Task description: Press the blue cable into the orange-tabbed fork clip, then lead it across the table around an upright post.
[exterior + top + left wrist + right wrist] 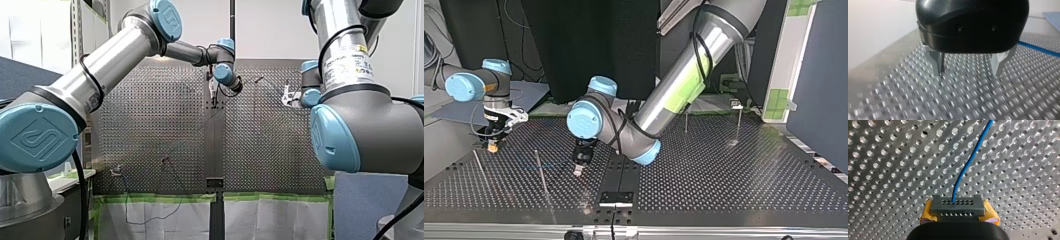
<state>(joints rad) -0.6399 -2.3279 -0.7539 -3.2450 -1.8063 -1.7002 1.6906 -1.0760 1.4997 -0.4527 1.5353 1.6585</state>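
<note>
At the top view's left my right end effector (493,145) grips the blue cable (968,162), my left end effector (968,73) hovers released near centre; a hard pull toward the upright post (541,172) could slip the cable free.

White wall (270,30), black backdrop (594,45).

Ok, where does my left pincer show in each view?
Front view: left pincer, upper middle, pointing down.
Top view: the pincer, left of middle, pointing down.
Left wrist view: the pincer, open, holding nothing.
Right wrist view: not in it.
Shared landmark: the perforated table.
</note>
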